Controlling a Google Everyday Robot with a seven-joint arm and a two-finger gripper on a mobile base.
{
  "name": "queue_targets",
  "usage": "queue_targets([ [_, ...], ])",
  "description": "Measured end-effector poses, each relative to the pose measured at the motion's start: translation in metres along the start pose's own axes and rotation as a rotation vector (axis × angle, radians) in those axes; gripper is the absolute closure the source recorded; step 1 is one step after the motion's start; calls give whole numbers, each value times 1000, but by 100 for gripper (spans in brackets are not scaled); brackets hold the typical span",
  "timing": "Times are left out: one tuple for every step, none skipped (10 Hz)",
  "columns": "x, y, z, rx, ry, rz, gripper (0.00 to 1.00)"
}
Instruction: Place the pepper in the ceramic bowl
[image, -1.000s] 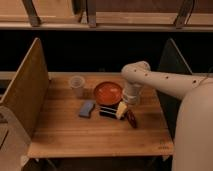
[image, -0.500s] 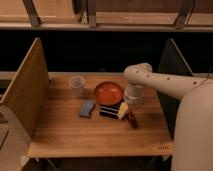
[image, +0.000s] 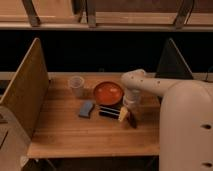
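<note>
The ceramic bowl (image: 108, 93) is a glossy orange-red dish at the middle of the wooden table. Just right of it and nearer the front, my gripper (image: 126, 113) points down at the tabletop, its fingers standing open. The pepper (image: 132, 120), a small dark red stub, lies on the wood right beside the fingertips, partly hidden by them. I cannot tell whether the fingers touch it. My white arm (image: 145, 82) reaches in from the right, over the bowl's right rim.
A flat black bar (image: 108, 111) lies in front of the bowl, and a blue-grey sponge (image: 86, 108) lies to its left. A translucent cup (image: 76, 86) stands left of the bowl. Slanted side panels (image: 27, 87) wall both table ends.
My arm has sunk lower and the gripper has come down closer to the table beside the pepper. The bowl, cup, sponge and bar have not moved.
</note>
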Motion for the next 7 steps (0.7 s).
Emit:
queue_targets([
  [-3, 1, 4, -9, 5, 3, 20],
  [-4, 1, 5, -20, 3, 5, 20],
  [-2, 1, 7, -35, 0, 2, 20],
  [-1, 3, 7, -48, -5, -2, 20],
  [-1, 8, 10, -65, -7, -15, 20],
  [-2, 16, 13, -84, -8, -35, 20],
  [-1, 19, 15, -93, -6, -46, 20],
])
